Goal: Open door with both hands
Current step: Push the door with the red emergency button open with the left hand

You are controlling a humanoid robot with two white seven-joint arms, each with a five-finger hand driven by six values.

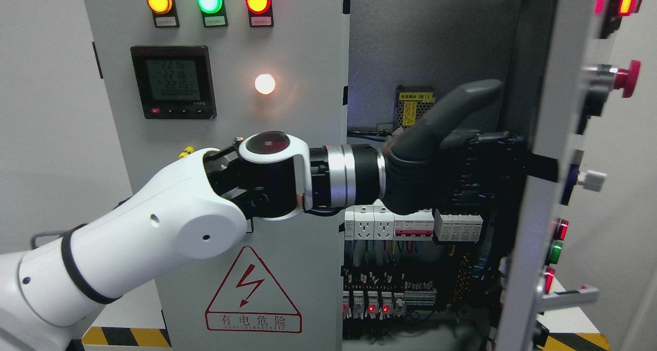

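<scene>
- White left arm (154, 233) fills the lower left, its lower end cut off by the picture's edge
- Left hand (436, 156), in a dark grey glove, reaches across to the right door (539, 135); one finger (467, 97) sticks up, the rest are lost against dark parts behind, so its hold cannot be told
- Right door stands swung open, seen nearly edge-on, its buttons (557, 238) only partly visible
- Breakers (410, 225) and wiring (400, 284) show inside the cabinet, dim lower down
- Left door (220, 110) is shut
</scene>
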